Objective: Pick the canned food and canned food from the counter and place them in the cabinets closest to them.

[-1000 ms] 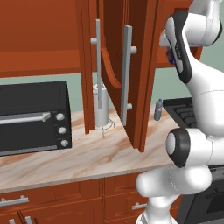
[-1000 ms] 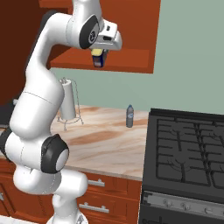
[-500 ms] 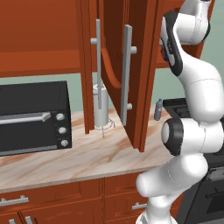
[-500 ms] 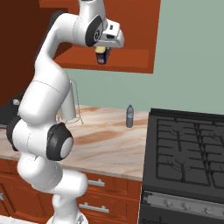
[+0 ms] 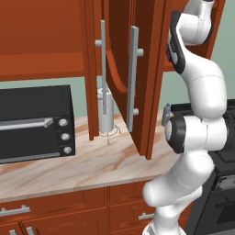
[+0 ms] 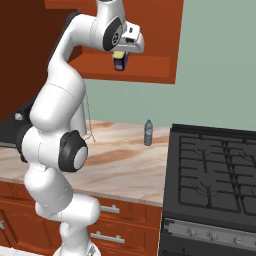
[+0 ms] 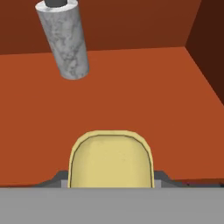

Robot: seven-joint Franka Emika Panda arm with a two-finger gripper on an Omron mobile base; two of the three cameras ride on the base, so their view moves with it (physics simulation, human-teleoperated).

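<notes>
My gripper [image 6: 120, 56] is shut on a squat dark blue can with a yellow label, the canned food [image 6: 119, 62]. It hangs high at the front of the red-brown cabinet [image 6: 155, 30], just above the bottom shelf edge. In the hand view the can's pale yellow face [image 7: 111, 159] sits between the fingertips of the gripper [image 7: 111, 177], over the orange-brown shelf floor [image 7: 144, 96]. The beige marbled counter [image 6: 120, 165] lies far below. In the left base view the arm rises to the right of the open cabinet door [image 5: 151, 69], with the hand out of sight.
A grey marbled cylinder [image 7: 63, 39] stands at the back left of the shelf. A small bottle [image 6: 148, 133] stands on the counter beside the black stove [image 6: 215, 170]. A black toaster oven [image 5: 32, 121] and a paper towel holder [image 5: 105, 112] stand further left.
The arm has stretched upward and carried the can a little higher and further toward the cabinet. The grip on the can has stayed shut.
</notes>
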